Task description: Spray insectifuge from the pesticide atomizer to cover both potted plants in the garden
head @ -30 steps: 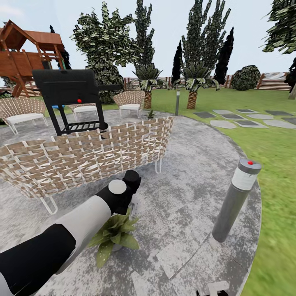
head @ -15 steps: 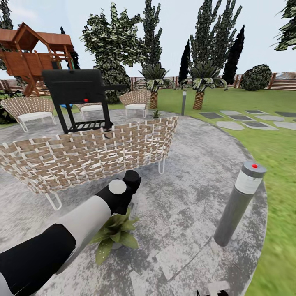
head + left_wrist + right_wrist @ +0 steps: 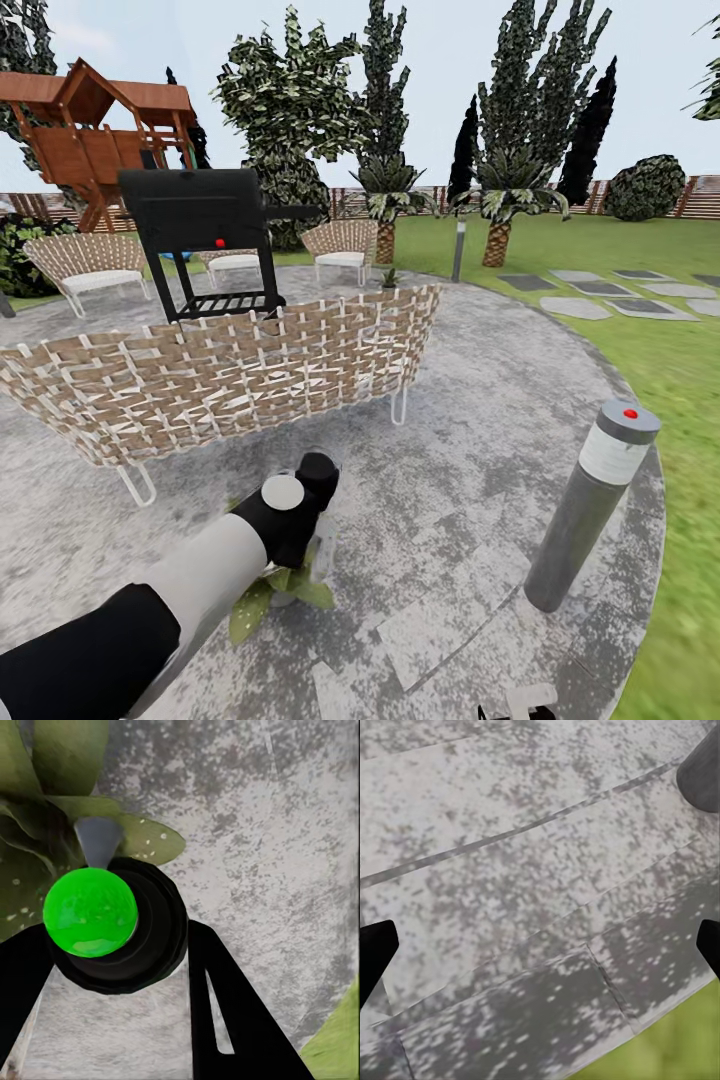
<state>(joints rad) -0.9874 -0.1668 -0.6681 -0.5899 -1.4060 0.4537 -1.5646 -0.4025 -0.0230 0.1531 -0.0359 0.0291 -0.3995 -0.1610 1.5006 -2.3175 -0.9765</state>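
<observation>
Patio spraying: aim may slip off the near plant

Grey stone patio [image 3: 470, 480] spreads around the robot, with a woven sofa [image 3: 230, 385] beyond and a bollard light [image 3: 590, 510] to the right. Left gripper [image 3: 112, 967] is clamped on the pesticide atomizer [image 3: 112, 926], held directly over the near potted plant [image 3: 275, 595]. Its long axis looks close to vertical, and the pale grey part past the bottle [image 3: 99, 840] seems to point out over the speckled leaves. If the wrist tilts or drifts, spray would probably land on bare stone, leaving the rosette partly uncovered. A second small plant [image 3: 389, 279] sits far off behind the sofa. Right gripper [image 3: 540, 945] hangs over the paving, fingers wide apart, holding nothing
</observation>
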